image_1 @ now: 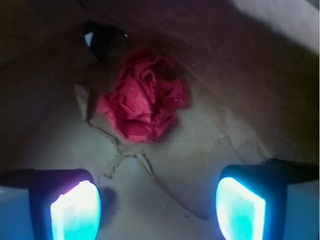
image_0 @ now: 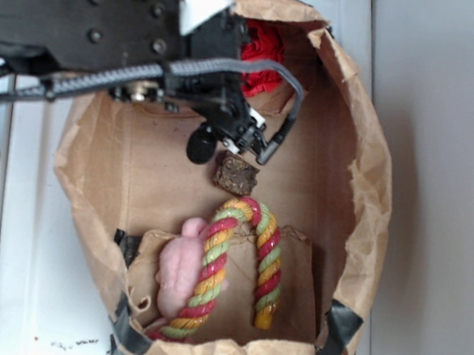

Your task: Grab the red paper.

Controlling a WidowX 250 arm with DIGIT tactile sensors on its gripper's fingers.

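A robot arm [image_0: 92, 24] reached over an open brown paper bag [image_0: 368, 158] lying on a white tabletop [image_0: 35, 292]. The exterior view showed the red paper [image_0: 262, 59] at the bag's far end, partly hidden behind the arm. Only this view showed a brown chunk [image_0: 235, 175] mid-bag, and a pink lump [image_0: 176, 272] touching a red, green and yellow rope [image_0: 236, 263] near the bag's mouth. The wrist view showed the whole red paper [image_1: 144, 95], crumpled like a rose, lying on the bag floor beyond the tool [image_1: 157, 207]. The tool's two fingers [image_1: 75, 210] stood wide apart, empty and clear of the paper. No writing could be read.
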